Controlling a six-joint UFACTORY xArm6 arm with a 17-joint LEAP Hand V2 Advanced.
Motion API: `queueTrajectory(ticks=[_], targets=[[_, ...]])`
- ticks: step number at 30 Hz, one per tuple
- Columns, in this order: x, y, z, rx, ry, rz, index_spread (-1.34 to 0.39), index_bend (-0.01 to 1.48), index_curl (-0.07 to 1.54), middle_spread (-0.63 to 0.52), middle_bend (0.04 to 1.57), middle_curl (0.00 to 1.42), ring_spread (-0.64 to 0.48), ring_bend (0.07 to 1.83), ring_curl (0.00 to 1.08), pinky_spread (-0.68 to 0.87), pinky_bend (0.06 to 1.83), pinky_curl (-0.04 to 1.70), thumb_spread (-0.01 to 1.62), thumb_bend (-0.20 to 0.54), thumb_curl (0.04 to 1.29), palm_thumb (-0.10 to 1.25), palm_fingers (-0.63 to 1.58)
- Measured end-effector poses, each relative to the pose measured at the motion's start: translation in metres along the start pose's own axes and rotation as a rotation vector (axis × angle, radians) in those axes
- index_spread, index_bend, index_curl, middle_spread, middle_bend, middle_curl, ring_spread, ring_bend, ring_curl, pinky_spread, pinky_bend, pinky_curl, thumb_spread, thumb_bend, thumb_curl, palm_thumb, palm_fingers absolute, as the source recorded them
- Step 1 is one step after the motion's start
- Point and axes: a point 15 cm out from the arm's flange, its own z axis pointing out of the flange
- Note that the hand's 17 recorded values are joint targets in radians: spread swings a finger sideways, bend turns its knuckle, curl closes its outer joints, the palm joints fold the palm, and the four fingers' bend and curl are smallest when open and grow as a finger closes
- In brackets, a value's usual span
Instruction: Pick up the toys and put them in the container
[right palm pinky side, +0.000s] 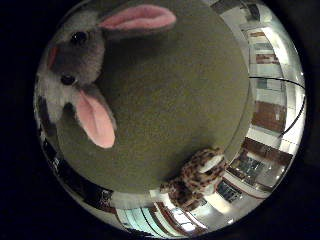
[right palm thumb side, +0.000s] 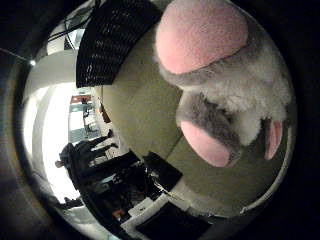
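Whether the hand was clenched or released could not be told. No writing was readable. Grey, pink-eared rabbit toy (right palm pinky side: 75, 65) lay close on the olive surface (right palm pinky side: 175, 100); spotted toy (right palm pinky side: 197, 177) sat well apart, at the surface's edge. Black mesh container (right palm thumb side: 110, 42) stood beyond the rabbit toy.

- Hand: no part of it shows clearly in either palm view; pose of its digits cannot be told.
- Palm held close to the plush rabbit (right palm thumb side: 235, 95), facing it.
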Motion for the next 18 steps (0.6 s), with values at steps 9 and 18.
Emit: queueTrajectory(ticks=[9,18], targets=[[0.007,0.023,0.025,-0.121,0.022,-0.015,-0.38,0.22,0.35,-0.11,0.37,0.37,-0.04,0.46,0.28,0.19,0.45,0.02,0.98,-0.023,0.29,0.42,0.75],[0.055,0.017,-0.003,-0.001,0.101,0.028,-0.43,0.75,0.71,-0.25,0.98,0.72,-0.27,1.16,0.6,-0.25,1.34,0.29,1.06,-0.007,0.33,0.64,1.21]])
